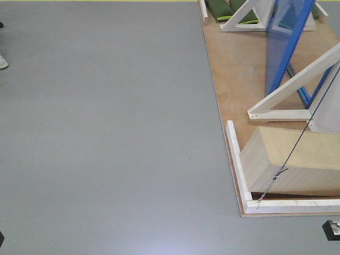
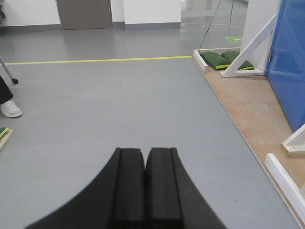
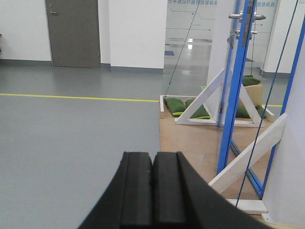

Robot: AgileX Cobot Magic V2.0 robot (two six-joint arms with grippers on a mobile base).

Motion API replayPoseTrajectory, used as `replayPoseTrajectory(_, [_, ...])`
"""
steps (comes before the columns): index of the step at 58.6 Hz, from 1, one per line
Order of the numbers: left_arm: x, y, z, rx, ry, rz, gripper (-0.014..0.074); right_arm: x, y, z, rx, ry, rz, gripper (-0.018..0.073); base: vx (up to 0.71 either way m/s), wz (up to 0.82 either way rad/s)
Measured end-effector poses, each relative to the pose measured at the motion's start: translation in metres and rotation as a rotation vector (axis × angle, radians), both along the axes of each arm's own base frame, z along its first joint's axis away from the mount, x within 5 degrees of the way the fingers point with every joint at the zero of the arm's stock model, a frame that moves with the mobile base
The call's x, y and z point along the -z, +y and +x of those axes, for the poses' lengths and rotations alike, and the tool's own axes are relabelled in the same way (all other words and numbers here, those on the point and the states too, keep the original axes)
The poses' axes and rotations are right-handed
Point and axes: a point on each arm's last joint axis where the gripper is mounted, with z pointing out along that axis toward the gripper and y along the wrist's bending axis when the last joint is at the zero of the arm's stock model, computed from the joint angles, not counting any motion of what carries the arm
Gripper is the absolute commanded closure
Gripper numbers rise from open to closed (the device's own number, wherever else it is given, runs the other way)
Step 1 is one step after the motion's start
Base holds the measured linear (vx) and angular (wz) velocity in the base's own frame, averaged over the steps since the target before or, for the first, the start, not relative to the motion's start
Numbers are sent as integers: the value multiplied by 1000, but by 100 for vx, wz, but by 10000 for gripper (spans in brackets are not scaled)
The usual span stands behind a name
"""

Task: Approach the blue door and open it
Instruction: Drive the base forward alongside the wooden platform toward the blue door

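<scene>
- Exterior front-facing view: the tall glossy bright-blue door panel (image 1: 284, 48) stands upright at the upper right, on a brown plywood platform (image 1: 234, 69). White wooden braces (image 1: 289, 85) prop it on both sides. A pale wooden box (image 1: 297, 159) lies nearer, and a wide stretch of plain grey floor (image 1: 106, 133) fills the left. Neither gripper can be made out here.
- Left wrist-mounted view: the left gripper (image 2: 145, 160) points along the floor with its black fingers (image 2: 131, 181) pressed together, holding nothing. The blue door fills the right edge, well apart from the gripper, and green sandbags (image 2: 219, 59) lie by its far brace.
- Right wrist-mounted view: the right gripper (image 3: 153, 162) is likewise pressed together and empty. The door shows nearly edge-on ahead to the right, with its silver metal lever handle (image 3: 237, 16) high up and well out of reach.
- Judgement: this is the approach step. The next move calls for driving the base up to the platform edge facing the handle side, then spreading one gripper's fingers to take the lever.
</scene>
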Motion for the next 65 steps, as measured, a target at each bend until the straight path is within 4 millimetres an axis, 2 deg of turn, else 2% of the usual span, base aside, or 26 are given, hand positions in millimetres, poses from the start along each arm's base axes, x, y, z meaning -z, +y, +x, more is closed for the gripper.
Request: replayPoseTrajectory(65, [0, 0, 0, 0, 0, 0, 524, 0, 0, 0, 0, 0, 0, 547, 3, -1])
